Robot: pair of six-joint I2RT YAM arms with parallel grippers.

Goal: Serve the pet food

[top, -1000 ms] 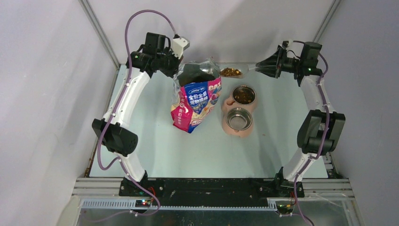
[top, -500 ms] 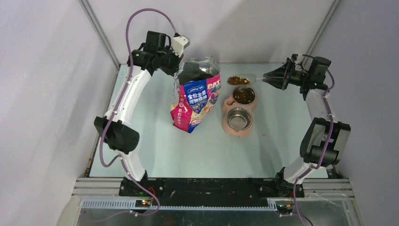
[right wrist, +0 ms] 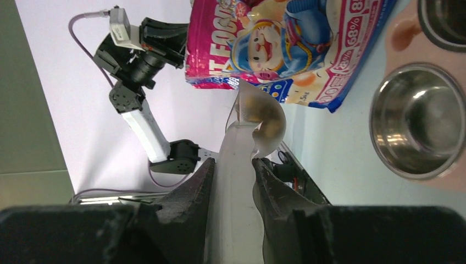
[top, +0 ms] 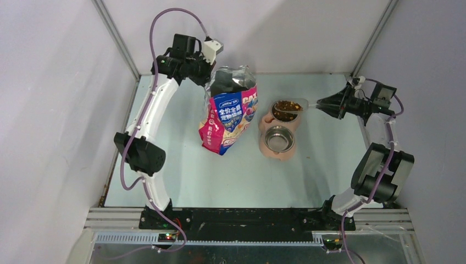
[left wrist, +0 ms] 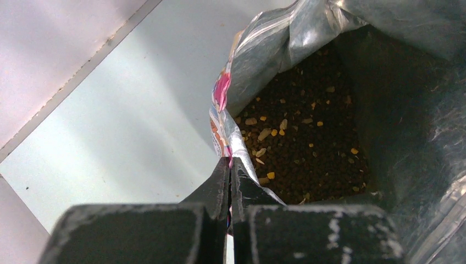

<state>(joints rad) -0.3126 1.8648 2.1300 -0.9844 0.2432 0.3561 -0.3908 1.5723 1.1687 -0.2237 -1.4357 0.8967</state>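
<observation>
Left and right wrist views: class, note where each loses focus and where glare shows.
Left wrist view: the left gripper near the lens is blurred, the pet food sharp, the foil inside the bag glints. Right wrist view: the right gripper is blurred; highlights sit on the empty steel bowl.

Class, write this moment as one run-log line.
left gripper shut on glossy pink-blue bag rim | right gripper shut on clear plastic scoop | dark brown kibble in scoop, over far steel bowl | near steel bowl empty
</observation>
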